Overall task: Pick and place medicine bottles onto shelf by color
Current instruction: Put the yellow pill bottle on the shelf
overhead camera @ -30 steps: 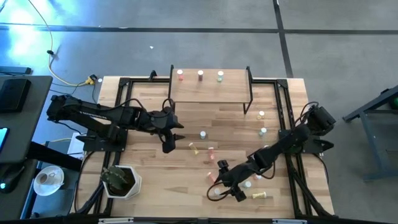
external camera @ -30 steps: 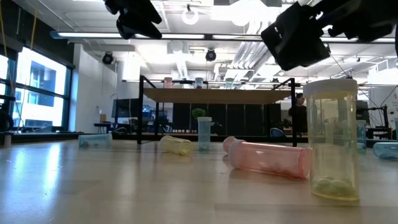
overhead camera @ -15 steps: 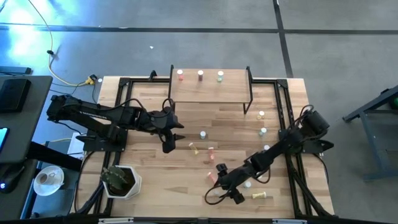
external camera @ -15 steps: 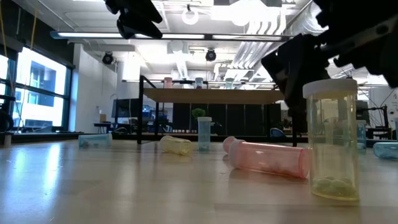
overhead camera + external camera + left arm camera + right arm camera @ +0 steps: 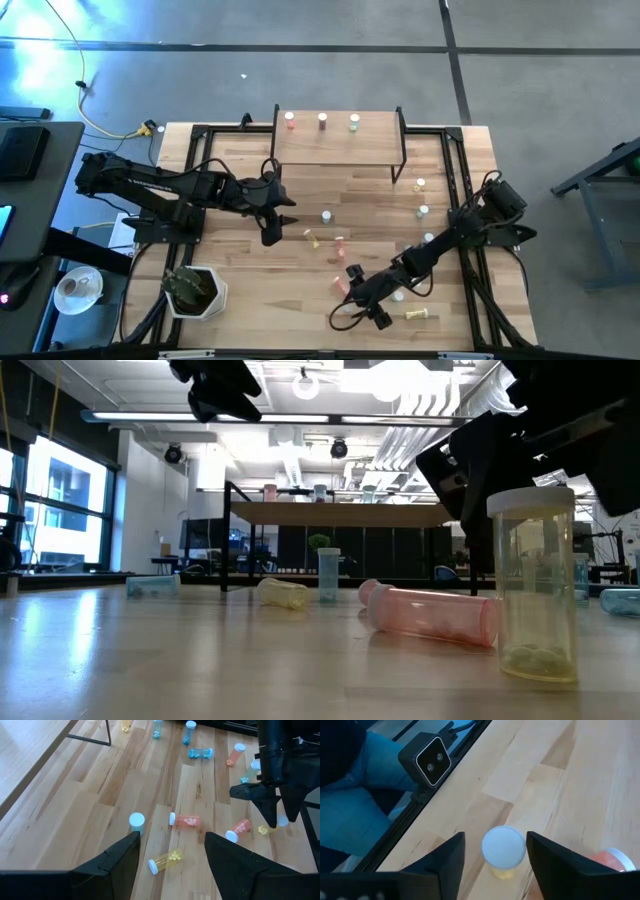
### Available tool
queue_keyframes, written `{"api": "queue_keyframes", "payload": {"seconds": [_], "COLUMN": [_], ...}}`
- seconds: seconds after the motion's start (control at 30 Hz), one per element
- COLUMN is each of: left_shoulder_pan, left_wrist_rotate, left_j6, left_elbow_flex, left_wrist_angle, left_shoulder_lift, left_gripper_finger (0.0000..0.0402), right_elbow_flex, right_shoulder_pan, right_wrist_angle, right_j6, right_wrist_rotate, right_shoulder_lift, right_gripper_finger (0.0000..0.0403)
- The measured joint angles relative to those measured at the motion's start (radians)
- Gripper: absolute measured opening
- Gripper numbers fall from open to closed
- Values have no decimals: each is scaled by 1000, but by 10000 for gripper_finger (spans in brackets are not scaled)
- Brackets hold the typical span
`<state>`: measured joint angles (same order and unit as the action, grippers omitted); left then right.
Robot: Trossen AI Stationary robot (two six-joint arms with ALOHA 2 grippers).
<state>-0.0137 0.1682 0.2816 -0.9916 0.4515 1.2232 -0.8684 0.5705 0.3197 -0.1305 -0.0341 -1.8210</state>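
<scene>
**Right arm lines up on a yellow bottle**

From above, the right gripper hangs near the table's front edge; the left gripper waits open mid-table. The shelf holds three bottles.

At table height, the yellow bottle stands upright.

The right wrist view shows spread fingers bracketing its cap, gripping nothing. Next, I'd say: descend and close.

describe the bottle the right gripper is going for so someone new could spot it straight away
Start at the table's front edge, the side opposite the shelf, and find the right gripper lowered there. Between its open fingers stands a yellow bottle with a white cap. It is upright, while the pink bottle beside it lies on its side.
</scene>
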Motion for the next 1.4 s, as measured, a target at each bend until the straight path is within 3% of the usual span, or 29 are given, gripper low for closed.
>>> {"api": "queue_keyframes", "payload": {"seconds": [0.4, 0.87, 1.4], "left_shoulder_pan": [0, 0, 0], "left_wrist_rotate": [0, 0, -1], "left_j6": [0, -4, -4], "left_elbow_flex": [0, 0, 0], "left_wrist_angle": [0, 0, 1], "left_shoulder_lift": [0, 0, 0], "left_gripper_finger": [214, 214, 214], "right_elbow_flex": [0, 0, 0], "right_shoulder_pan": [0, -3, -87], "right_wrist_angle": [-4, -6, -124], "right_j6": [-2, -27, 85], "right_wrist_rotate": [0, 3, 335], "right_shoulder_lift": [0, 23, 348], "right_gripper_finger": [121, 115, 114]}}
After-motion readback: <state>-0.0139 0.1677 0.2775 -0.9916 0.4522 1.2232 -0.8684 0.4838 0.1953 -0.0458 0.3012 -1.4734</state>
